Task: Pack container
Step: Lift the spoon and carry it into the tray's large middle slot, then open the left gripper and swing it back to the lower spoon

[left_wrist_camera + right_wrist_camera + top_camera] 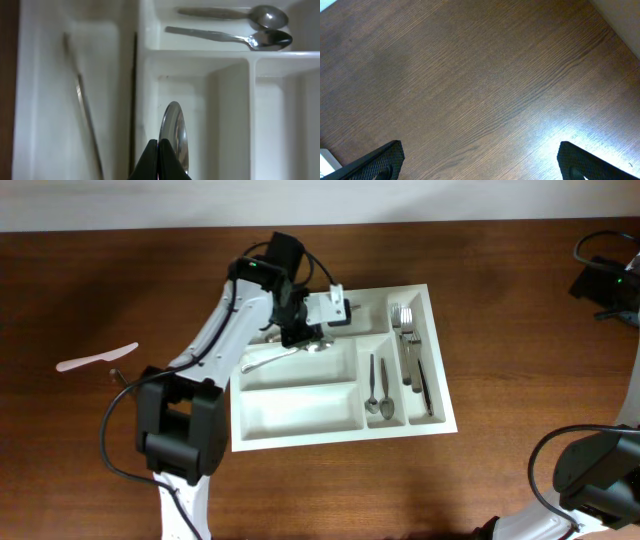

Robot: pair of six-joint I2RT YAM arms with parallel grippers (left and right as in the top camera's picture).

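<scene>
Starting at the far left of the overhead view, a white plastic knife [97, 358] is seen lying alone on the brown wooden table [80, 270], well apart from everything else. Further right, the left arm [215, 330] is stretched from its black base up and across to the container [300, 408], and its wrist and cables are laid over the tray's far left corner, so that part of the upper wide compartment is hidden from above. The left gripper [305, 337] is held above the tray with its fingers [150, 162] pressed tightly together. A metal spoon [280, 358] is found right at the tips, apparently over the middle wide compartment, with its handle pointed toward the tray's left wall. The spoon is pinched, and its neck is covered by the fingers. The container itself is set near the middle of the table, slightly right of centre and a little askew. In its shorter narrow compartment two spoons [378, 388] are laid side by side. In the long narrow compartment just beside them, forks [401, 320] are placed at the far end and knives [422, 385] nearer the front. At the far right, the right arm [595, 475] is kept well apart from the tray. The right gripper [480, 162] is held over bare wood with its fingers spread wide, nothing between them.
</scene>
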